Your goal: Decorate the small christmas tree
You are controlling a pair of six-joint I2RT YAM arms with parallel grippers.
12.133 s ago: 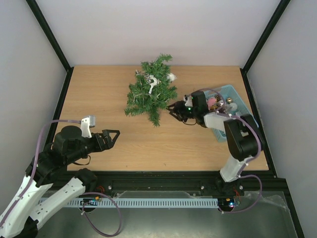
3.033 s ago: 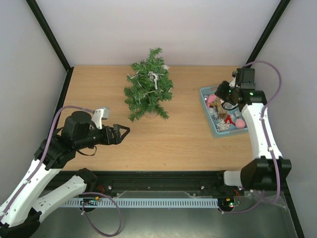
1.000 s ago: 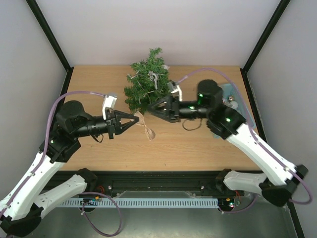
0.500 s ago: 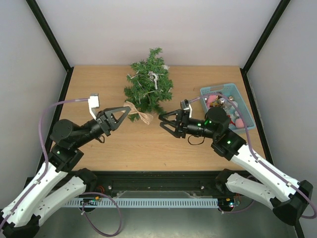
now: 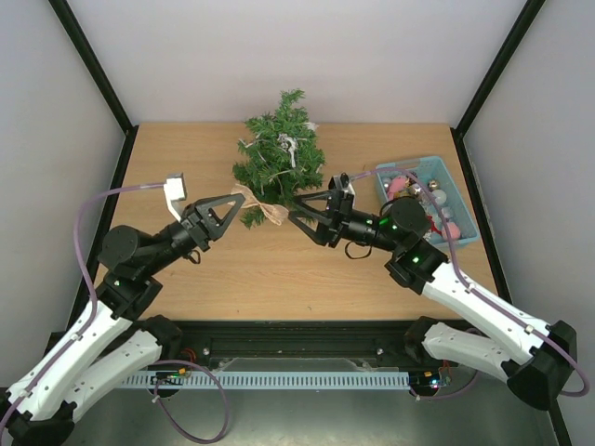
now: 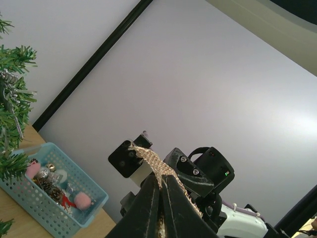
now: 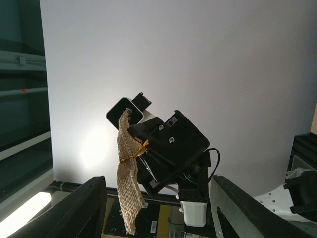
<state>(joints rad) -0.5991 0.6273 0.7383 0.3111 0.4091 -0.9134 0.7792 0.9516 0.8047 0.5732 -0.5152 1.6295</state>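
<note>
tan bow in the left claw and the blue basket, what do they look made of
The tan bow-shaped ribbon looks like coarse burlap, matte, with a visible weave. The light-blue basket looks like smooth moulded plastic: perforated grid walls.

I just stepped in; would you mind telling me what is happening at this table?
The small christmas tree is being decorated. The left gripper is shut on a burlap bow and holds it up by the tree's near lower branches. The right gripper is open and empty, facing the bow from the other side. The blue basket of ornaments sits to the right of the tree.
</note>
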